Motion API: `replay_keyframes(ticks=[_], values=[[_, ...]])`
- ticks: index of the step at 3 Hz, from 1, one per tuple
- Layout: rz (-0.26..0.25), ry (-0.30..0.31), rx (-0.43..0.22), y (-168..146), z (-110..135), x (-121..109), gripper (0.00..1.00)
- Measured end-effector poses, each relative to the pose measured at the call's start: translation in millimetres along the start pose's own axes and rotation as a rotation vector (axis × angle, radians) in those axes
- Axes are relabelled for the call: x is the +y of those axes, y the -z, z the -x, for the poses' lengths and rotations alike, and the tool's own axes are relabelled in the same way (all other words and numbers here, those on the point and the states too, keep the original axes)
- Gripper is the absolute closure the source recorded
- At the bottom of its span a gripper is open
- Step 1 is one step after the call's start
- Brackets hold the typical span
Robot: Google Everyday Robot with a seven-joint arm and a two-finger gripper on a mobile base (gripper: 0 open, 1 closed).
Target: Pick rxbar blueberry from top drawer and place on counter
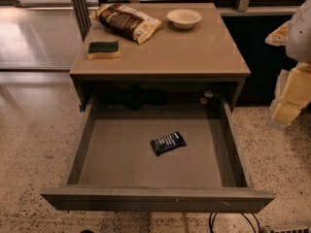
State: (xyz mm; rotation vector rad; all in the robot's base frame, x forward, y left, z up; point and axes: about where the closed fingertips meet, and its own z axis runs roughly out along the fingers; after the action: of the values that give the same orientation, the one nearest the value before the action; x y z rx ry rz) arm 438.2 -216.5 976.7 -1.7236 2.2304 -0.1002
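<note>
A navy-wrapped rxbar blueberry lies flat in the open grey top drawer. The cream gripper, far right, fully open, should straddle the bar's narrow width.

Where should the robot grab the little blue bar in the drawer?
Probably across its short width, at the middle, from straight above: the bar lies flat and slanted on the drawer floor, clear of the walls. The tool hangs at right, outside the drawer.

The counter holds snack bag, sponge and bowl (gripper off to its side).
</note>
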Motion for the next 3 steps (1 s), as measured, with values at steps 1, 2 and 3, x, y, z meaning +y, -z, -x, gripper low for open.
replay_keyframes(ticks=[1,2,3], values=[[0.0,0.0,0.0,0,0,0,0.0],[0.013,0.023,-0.016,-7,3,-3,0.0],[0.06,0.071,-0.033,-31,2,-8,0.0]])
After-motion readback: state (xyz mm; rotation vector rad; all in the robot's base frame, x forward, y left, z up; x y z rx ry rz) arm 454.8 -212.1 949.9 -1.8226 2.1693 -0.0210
